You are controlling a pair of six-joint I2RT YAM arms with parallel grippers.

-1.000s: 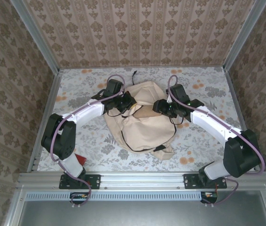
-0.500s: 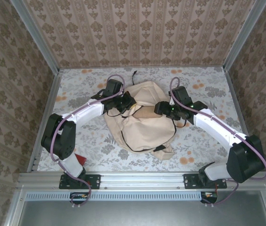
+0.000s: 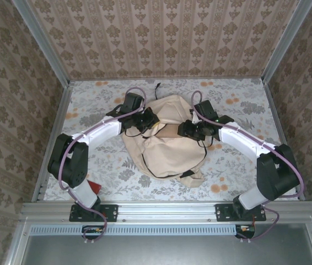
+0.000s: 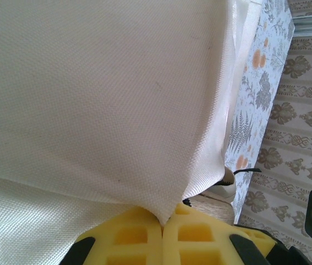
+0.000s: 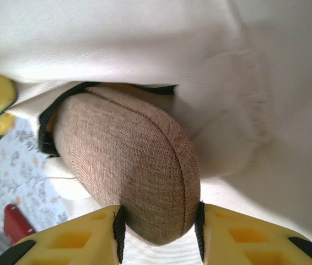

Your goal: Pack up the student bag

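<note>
The student bag (image 3: pixel 170 149), a big cream fabric backpack, lies in the middle of the table. My left gripper (image 3: pixel 154 122) is at its upper left edge. In the left wrist view its yellow fingers (image 4: pixel 162 218) are shut on a fold of the bag's fabric (image 4: pixel 101 94), holding it up. My right gripper (image 3: pixel 182 130) is at the bag's upper right. Its pads (image 5: pixel 159 221) press both sides of a brown fabric case (image 5: pixel 128 160). The case's far end lies under the bag's dark-edged opening (image 5: pixel 51 118).
A small red thing (image 3: pixel 93 186) lies near the left arm's base and also appears at the right wrist view's lower left (image 5: pixel 15 221). The bag's black loop (image 3: pixel 157 86) points to the back wall. Patterned walls close in the floral table (image 3: pixel 244 105) on three sides.
The right gripper has shifted left towards the bag's opening, and its jaws narrowed on the brown case. The left gripper has kept its hold on the fabric.
</note>
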